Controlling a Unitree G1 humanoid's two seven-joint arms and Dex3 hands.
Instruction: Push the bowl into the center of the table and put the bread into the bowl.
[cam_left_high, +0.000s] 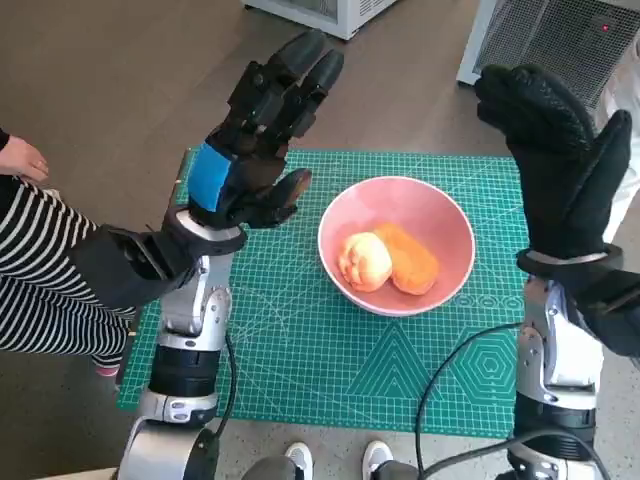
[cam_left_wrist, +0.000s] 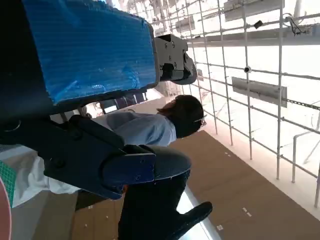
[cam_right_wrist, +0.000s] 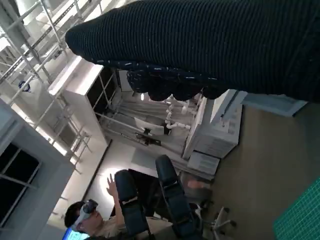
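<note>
A pink bowl sits near the middle of the green cutting mat. Two pieces of bread lie inside it: a pale round bun and an orange loaf beside it. My left hand is raised above the mat's left side, fingers spread upward, holding nothing. My right hand is raised at the bowl's right, fingers extended, also empty. The left wrist view shows the blue-taped back of the left hand, and the right wrist view shows the glove, both turned toward the room.
A person in striped trousers sits at the left of the table. White appliances stand behind the table. Feet show at the near edge. Another person appears in the left wrist view, and a seated person in the right wrist view.
</note>
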